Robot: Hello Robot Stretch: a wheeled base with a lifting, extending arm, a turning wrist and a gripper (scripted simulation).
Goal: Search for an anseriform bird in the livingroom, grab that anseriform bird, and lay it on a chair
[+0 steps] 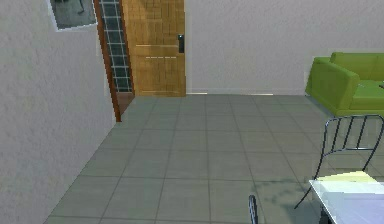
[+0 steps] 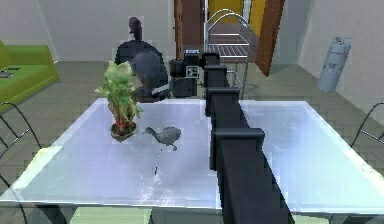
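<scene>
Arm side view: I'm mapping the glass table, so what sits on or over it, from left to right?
Potted plant → grey bird → the robot's dark arm.

Wooden door (image 1: 152,45) ahead; green chair (image 1: 345,82) right; white table (image 1: 355,203) corner bottom right.

The far end of the gripper (image 2: 183,72) is lost to me against the dark statue (image 2: 140,60) behind it, so I can't tell whether it holds anything. The arm (image 2: 236,145) hides a strip of the table (image 2: 310,150), and the forward view's right edge cuts off the green chair (image 1: 345,82).
</scene>
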